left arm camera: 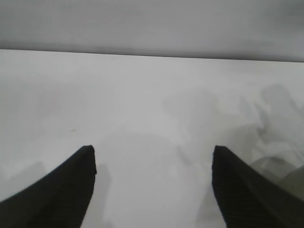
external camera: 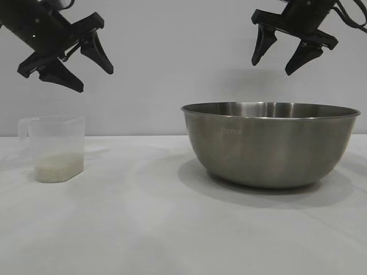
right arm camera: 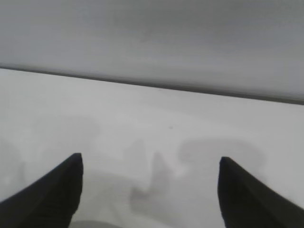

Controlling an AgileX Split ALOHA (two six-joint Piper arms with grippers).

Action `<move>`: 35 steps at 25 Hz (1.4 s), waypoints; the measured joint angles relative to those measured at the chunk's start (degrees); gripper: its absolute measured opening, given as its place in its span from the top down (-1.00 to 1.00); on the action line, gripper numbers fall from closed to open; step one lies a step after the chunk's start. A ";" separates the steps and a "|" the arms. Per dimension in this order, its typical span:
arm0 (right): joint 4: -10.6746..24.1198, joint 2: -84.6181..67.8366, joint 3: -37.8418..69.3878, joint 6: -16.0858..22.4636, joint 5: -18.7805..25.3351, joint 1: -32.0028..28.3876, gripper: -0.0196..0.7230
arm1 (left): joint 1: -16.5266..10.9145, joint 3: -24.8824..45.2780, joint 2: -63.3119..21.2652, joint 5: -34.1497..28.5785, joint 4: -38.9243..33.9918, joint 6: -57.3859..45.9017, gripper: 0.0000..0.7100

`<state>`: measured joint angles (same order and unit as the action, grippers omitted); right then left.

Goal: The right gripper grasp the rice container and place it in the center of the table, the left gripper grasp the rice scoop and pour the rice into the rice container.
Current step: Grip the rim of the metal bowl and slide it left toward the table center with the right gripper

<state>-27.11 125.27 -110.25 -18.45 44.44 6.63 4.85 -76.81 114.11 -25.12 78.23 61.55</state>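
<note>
The bowl [external camera: 270,146] is sitting on the table [external camera: 172,229] toward the right, and the scoop [external camera: 53,149] with rice [external camera: 57,169] in its bottom is standing well apart at the left. I am holding my right fingers [external camera: 282,64] spread and empty above the bowl. My left fingers [external camera: 96,80] are hanging apart above the scoop, touching nothing.

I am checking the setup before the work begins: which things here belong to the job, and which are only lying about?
Belong to the job:
- steel bowl
- plastic cup holding rice
- left claw, open, above the cup
- right claw, open, above the bowl
- white table

Only lying about:
- nothing visible
</note>
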 joint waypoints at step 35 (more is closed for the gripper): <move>14.66 -3.41 1.47 9.57 26.20 -0.24 -0.40 | 0.00 0.00 0.00 -0.08 0.13 0.06 -0.42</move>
<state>-12.45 121.86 -108.78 -8.88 70.65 6.38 4.85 -76.81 114.11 -25.20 78.36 61.61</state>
